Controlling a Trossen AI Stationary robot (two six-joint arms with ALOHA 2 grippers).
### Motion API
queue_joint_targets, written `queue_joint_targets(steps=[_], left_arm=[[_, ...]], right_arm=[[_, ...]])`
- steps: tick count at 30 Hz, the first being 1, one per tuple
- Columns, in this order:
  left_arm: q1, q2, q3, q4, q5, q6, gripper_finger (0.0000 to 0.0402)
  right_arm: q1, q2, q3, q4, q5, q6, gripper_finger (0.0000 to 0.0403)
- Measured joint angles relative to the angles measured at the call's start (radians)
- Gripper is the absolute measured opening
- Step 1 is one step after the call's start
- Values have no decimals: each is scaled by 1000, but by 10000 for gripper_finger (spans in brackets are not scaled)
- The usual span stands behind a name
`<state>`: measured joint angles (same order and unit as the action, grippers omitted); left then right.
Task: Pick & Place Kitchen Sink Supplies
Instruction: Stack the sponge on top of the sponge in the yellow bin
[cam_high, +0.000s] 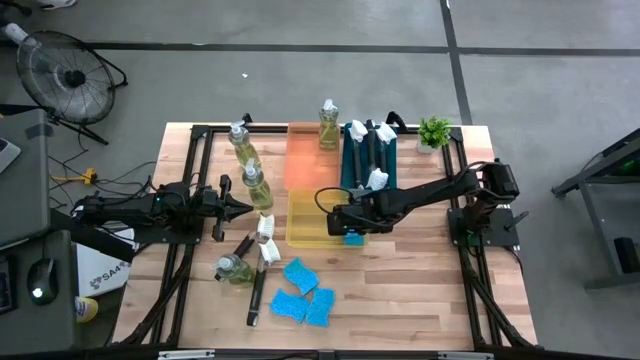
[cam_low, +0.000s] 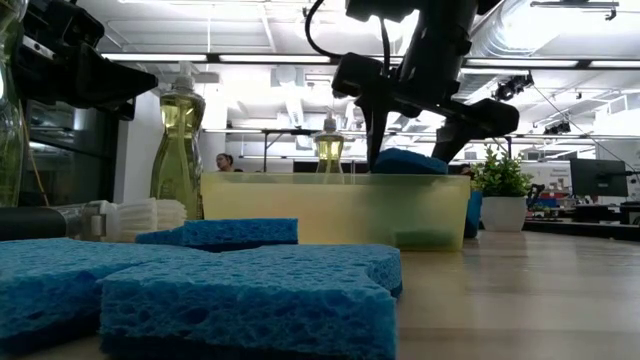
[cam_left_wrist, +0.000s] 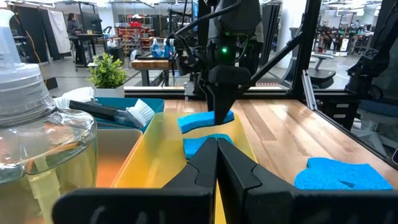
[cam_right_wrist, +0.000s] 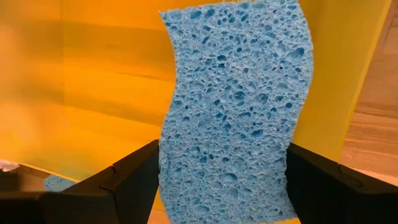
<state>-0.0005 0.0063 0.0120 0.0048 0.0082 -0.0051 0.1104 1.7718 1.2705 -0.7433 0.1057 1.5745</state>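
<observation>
My right gripper (cam_high: 352, 226) reaches from the right over the yellow tray (cam_high: 305, 218) and is shut on a blue sponge (cam_right_wrist: 233, 112). A second sponge (cam_left_wrist: 198, 148) lies inside that tray. Three more sponges (cam_high: 303, 292) lie flat on the near table. My left gripper (cam_high: 240, 208) waits shut at the left, level above the table, beside two upright soap bottles (cam_high: 256, 186). A third bottle (cam_high: 234, 268) stands upright too. Another bottle (cam_high: 328, 125) stands in the orange tray. Two brushes (cam_high: 260, 270) lie on the table; others lie in the teal tray (cam_high: 350, 165). My right gripper pinches the blue sponge between its two fingers (cam_right_wrist: 134, 180), which press on its opposite side edges (cam_right_wrist: 166, 168) near one end. They come from above, pointing down. The sponge bows between them and sits at rim height over the yellow tray's near right corner (cam_low: 410, 160).
A small potted plant (cam_high: 434, 131) stands at the far right corner beside the teal tray. A black frame (cam_high: 200, 135) runs along the table's edges. Bare wood lies at the near right (cam_high: 420, 300). A fan (cam_high: 65, 75) stands on the floor beyond the table.
</observation>
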Motion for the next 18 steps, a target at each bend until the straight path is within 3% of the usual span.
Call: queue_joint_targets(steps=[18], left_arm=[[0,0,0,0,0,0,1]], right_arm=[[1,0,0,5,-4,-23,301]])
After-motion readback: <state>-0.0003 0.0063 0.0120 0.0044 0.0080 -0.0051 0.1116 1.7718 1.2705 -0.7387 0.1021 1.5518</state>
